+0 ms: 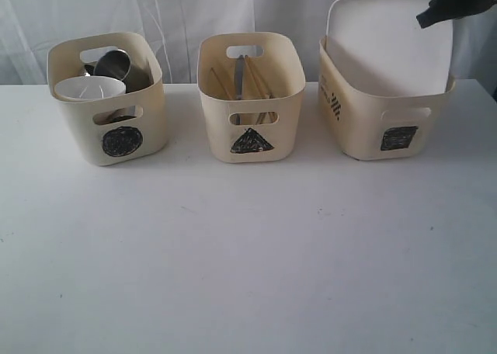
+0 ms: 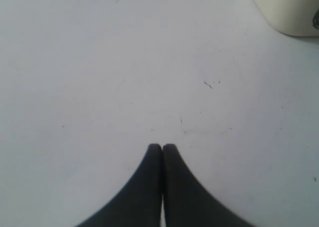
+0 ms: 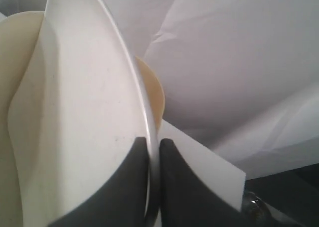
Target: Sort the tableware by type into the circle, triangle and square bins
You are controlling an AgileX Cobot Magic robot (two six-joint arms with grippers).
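The right gripper [image 3: 153, 140] pinches the upper rim of the plate [image 3: 84, 112], which stands on edge in the square bin [image 1: 365, 113], face forward and tilted back (it is near-square, so it has no real long axis). It would be best to let the plate settle against the bin wall before letting go. The left gripper [image 2: 162, 147] hangs closed and empty over the table [image 2: 99, 62].

Exterior cam: front-on, slightly above counter [image 1: 248, 276], mid-distance. My left wrist cam: close, looking down at counter. My right wrist cam: tight on plate [image 3: 89, 112] edge, plate shared with exterior
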